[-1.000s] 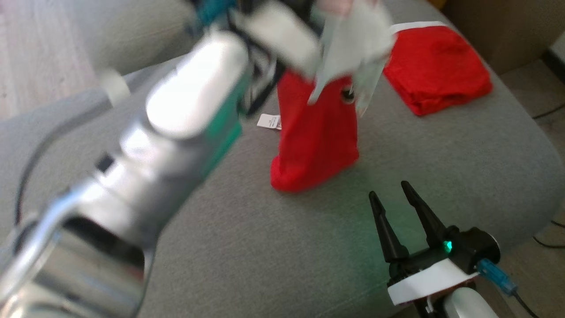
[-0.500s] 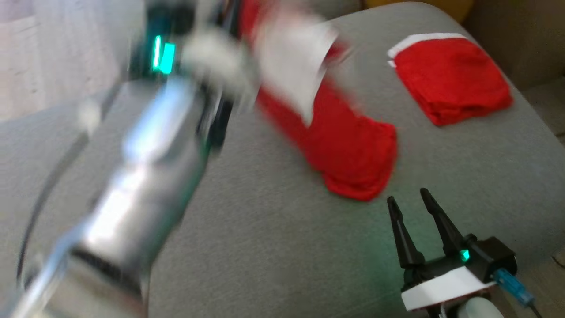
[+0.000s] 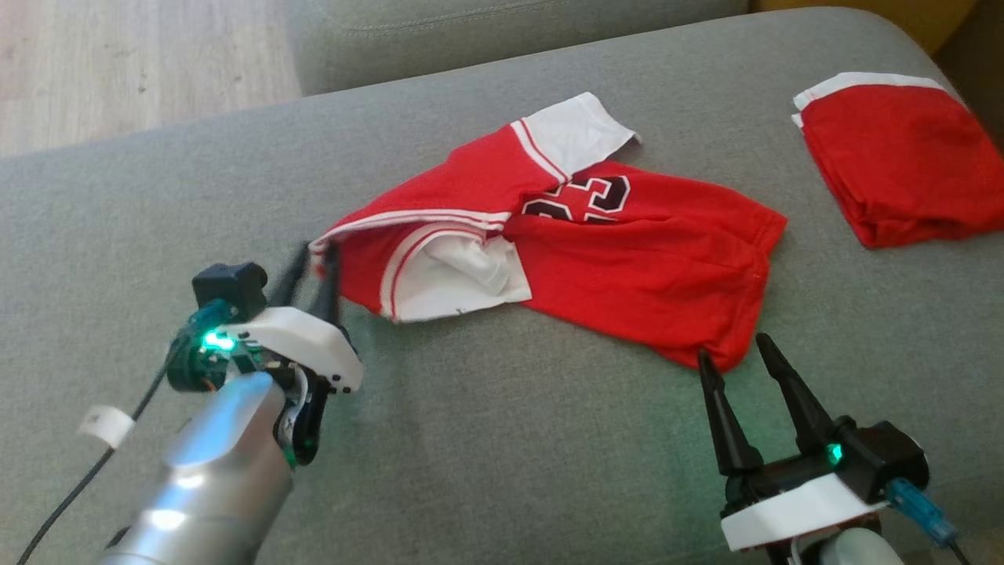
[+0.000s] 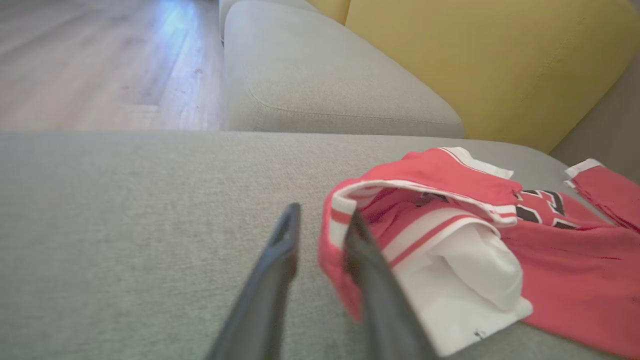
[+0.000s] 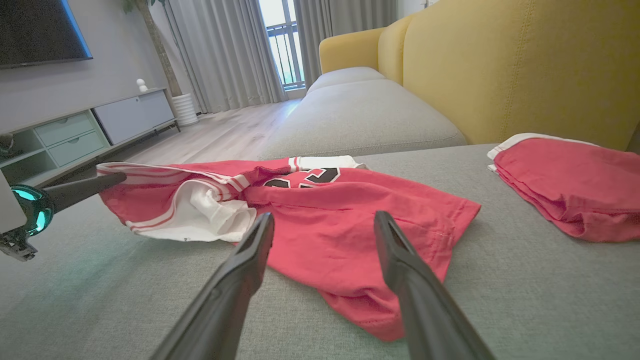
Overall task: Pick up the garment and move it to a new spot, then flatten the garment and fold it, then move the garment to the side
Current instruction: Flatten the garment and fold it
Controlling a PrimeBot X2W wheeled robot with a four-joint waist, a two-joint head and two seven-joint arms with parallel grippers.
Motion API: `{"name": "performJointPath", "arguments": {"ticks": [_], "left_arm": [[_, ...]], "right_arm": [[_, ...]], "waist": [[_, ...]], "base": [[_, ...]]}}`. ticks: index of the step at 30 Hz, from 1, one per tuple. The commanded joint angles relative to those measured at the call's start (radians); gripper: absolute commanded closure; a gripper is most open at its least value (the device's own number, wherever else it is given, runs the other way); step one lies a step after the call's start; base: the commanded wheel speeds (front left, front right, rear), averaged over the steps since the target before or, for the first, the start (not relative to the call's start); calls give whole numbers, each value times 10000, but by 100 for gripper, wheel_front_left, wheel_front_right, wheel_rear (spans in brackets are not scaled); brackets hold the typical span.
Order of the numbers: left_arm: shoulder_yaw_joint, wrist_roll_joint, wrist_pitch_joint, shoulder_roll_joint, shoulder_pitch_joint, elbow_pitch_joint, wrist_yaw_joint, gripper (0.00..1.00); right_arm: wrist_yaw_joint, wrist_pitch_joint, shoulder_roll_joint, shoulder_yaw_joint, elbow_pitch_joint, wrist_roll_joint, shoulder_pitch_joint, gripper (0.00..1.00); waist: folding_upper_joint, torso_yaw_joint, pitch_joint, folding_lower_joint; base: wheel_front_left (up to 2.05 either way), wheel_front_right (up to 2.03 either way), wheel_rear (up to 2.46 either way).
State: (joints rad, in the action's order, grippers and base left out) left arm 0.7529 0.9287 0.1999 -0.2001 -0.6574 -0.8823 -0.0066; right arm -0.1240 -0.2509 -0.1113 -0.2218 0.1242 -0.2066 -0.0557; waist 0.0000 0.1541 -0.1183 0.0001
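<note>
Garment (image 3: 643, 259): red jersey, part-spread on grey sofa cushion (image 3: 502, 439) between both claws | left claw (image 3: 318, 249): fingers slightly apart at striped hem | right claw (image 3: 732, 345): wide apart, empty, at near corner | folded red cloth (image 3: 894, 180): far right

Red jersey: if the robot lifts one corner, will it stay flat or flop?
Probably flops: the red jersey already lies wrinkled and folded over itself. It looks thin, so likely light. It may drag rather than slide on the grey couch cushion.
</note>
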Motion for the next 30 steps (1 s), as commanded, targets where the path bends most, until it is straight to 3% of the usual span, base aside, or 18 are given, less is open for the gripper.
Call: {"name": "performJointPath", "arguments": {"ticks": [1, 5, 8, 10, 12, 17, 25, 30], "left_arm": [[-141, -468, 327, -488, -463, 391, 314, 0], [275, -1946, 592, -843, -310, 1203, 1520, 0], [552, -3425, 612, -1011, 4, 2700, 2452, 0], [849, -4272, 614, -1008, 346, 3599, 2857, 0], [1243, -4899, 615, -875, 611, 4262, 2992, 0], [2042, -5465, 616, -417, 866, 4379, 2690, 0], [2717, -5840, 617, 824, -193, 2321, 1807, 0], [2611, -5569, 452, 1210, -836, 972, 1368, 0]], "right_arm": [[-67, -109, -207, -239, -347, 87, 177, 0], [-67, -109, -282, -228, -376, 79, 141, 0], [-67, -109, -321, -188, -418, 89, 133, 0], [-67, -109, -338, -193, -437, 97, 165, 0], [-67, -109, -349, -196, -461, 99, 214, 0], [-67, -109, -375, -257, -448, 93, 327, 0], [-67, -109, -447, -442, -416, 27, 659, 0], [-67, -109, -404, -485, -425, 8, 828, 0]], "waist": [[0, -66, -30, -1], [0, -131, -93, -1], [0, -195, -250, -1], [0, -212, -376, -1], [0, -215, -508, -1], [0, -196, -705, -1], [0, 154, -1104, -1], [0, 405, -1438, -1]], "base": [[0, 0, 0], [0, 0, 0], [0, 0, 0], [0, 0, 0], [0, 0, 0], [0, 0, 0], [0, 0, 0], [0, 0, 0]]}}
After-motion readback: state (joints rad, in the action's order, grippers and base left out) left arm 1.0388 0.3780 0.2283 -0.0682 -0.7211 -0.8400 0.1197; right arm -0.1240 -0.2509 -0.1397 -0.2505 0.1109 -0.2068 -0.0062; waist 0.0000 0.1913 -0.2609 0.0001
